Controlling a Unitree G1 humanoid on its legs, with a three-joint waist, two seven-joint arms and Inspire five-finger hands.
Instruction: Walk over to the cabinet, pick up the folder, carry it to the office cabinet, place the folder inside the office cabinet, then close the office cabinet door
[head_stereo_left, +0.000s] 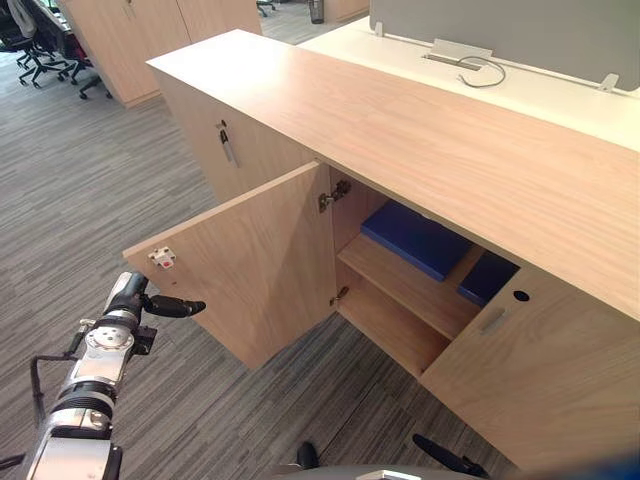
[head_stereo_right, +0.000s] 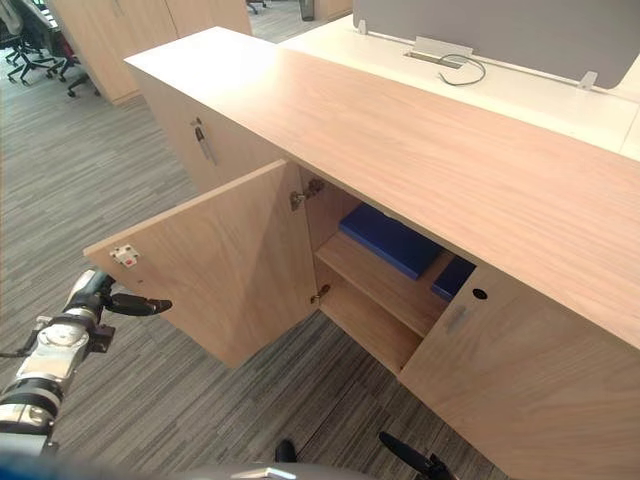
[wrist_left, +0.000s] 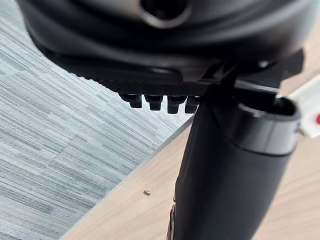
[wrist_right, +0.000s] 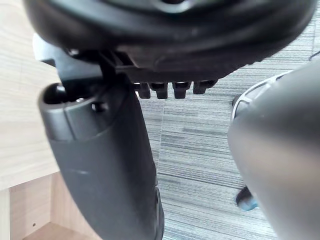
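The low wooden office cabinet (head_stereo_left: 420, 130) stands with one door (head_stereo_left: 250, 270) swung wide open toward me. Inside, a blue folder (head_stereo_left: 415, 240) lies flat on the upper shelf, and a second blue piece (head_stereo_left: 487, 277) beside it is partly hidden behind the closed right door (head_stereo_left: 540, 380). My left hand (head_stereo_left: 130, 297) is open at the door's free edge, just below the white latch piece (head_stereo_left: 162, 258), its thumb (wrist_left: 230, 165) over the door's wood. My right hand (head_stereo_left: 445, 455) hangs low and open over the carpet before the cabinet, holding nothing.
A closed cabinet door with a metal handle (head_stereo_left: 228, 145) lies left of the open one. Behind the cabinet is a white desk with a grey partition (head_stereo_left: 500, 30) and a cable (head_stereo_left: 485, 70). Office chairs (head_stereo_left: 40, 50) and tall cabinets (head_stereo_left: 130, 40) stand far left on grey carpet.
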